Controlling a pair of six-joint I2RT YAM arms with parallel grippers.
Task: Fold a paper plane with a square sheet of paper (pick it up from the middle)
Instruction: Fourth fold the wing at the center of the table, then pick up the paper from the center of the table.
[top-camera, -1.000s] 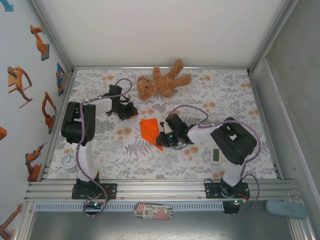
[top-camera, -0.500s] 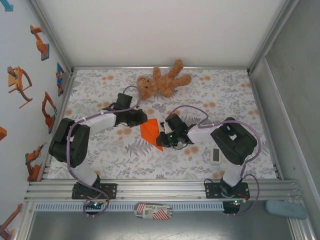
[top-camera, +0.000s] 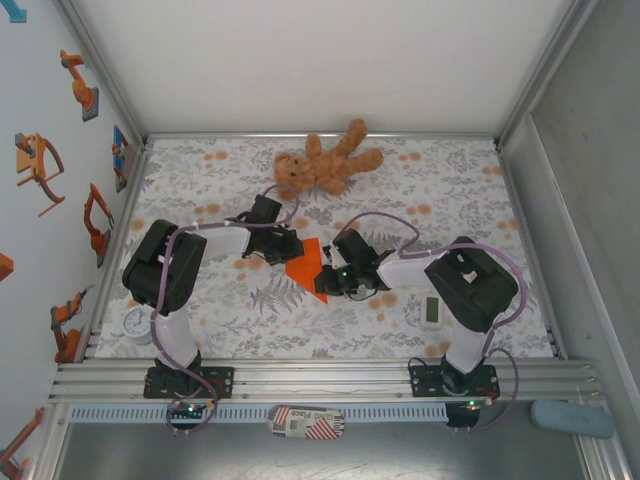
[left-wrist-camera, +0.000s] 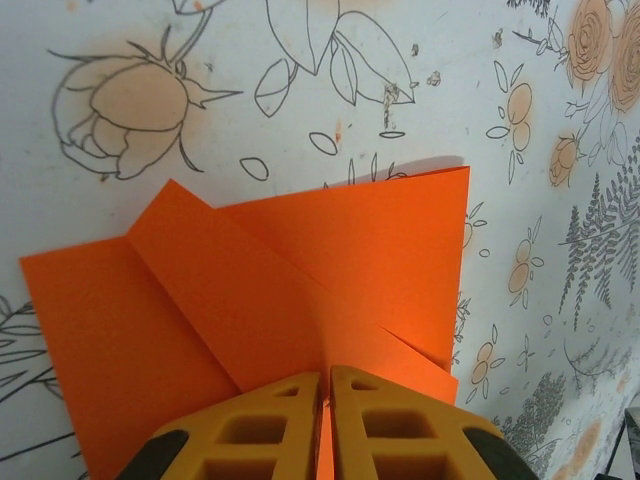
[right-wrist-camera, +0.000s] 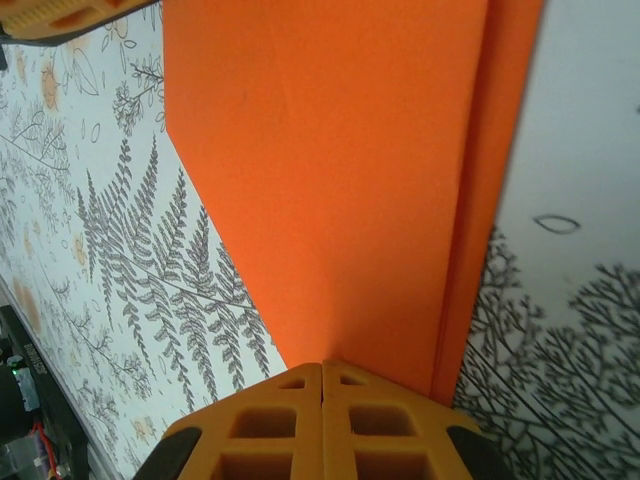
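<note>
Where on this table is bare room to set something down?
Free: the far right corner beside the brown teddy bear; the near strip below the folded orange paper. Crowded: the centre, where the left gripper is over that paper and the right gripper pinches it.

Legible text: none. Red-and-white striped pack (top-camera: 306, 421), below the near rail (top-camera: 320, 381): carries printing, too small to read.
</note>
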